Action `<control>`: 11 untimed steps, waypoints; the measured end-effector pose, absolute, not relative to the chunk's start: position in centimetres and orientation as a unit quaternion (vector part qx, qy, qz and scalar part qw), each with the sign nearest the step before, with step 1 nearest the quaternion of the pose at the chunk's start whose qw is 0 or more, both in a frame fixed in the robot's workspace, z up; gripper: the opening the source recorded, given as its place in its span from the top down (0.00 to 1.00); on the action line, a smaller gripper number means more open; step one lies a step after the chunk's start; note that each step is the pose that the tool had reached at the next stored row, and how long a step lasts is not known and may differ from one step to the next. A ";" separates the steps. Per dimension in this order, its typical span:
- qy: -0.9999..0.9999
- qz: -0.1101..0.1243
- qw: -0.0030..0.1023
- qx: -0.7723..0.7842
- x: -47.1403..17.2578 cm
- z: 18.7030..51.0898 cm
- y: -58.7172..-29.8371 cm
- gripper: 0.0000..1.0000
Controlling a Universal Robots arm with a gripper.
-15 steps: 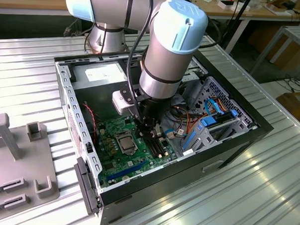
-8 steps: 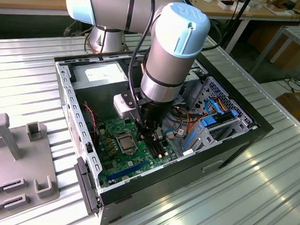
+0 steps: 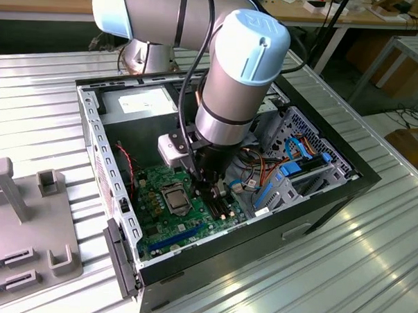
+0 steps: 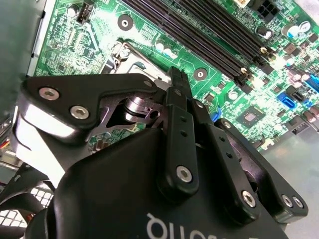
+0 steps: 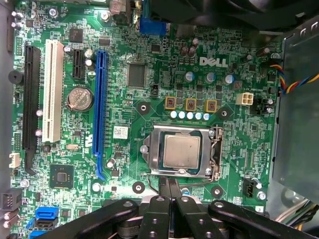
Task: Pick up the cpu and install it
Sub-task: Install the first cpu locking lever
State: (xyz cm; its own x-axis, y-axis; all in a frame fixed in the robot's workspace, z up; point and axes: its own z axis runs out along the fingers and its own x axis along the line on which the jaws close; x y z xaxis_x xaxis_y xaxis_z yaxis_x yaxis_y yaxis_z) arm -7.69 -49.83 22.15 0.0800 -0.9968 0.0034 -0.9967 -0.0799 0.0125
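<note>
A big silver table [image 3: 52, 87] with long ridges fills most of the exterior view. Bright light shines in stripes on it, most at 3 o'clock and at 9 o'clock. At 12 o'clock, behind it, stands a long wooden bench [image 3: 42, 0] with small things on top. At 2 o'clock there is a grey metal stand [image 3: 415, 51], a dark floor [image 3: 398, 116] with loose wires, and a brown box [image 3: 414, 148].

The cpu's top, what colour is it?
Plain silver-grey, on the cpu; first wrist view shows it best.
</note>
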 end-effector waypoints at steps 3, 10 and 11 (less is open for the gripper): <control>-0.678 -0.003 0.006 0.735 -7.7 22.1 -50.1 0.89; -0.678 -0.003 0.006 0.735 -7.7 21.9 -50.4 0.89; -0.678 -0.003 0.006 0.735 -7.7 21.9 -50.4 0.89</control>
State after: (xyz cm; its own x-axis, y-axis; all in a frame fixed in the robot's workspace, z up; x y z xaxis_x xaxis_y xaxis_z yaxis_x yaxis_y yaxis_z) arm -7.69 -50.43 21.87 0.0799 -0.9968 0.0033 -0.9967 -0.0799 0.0125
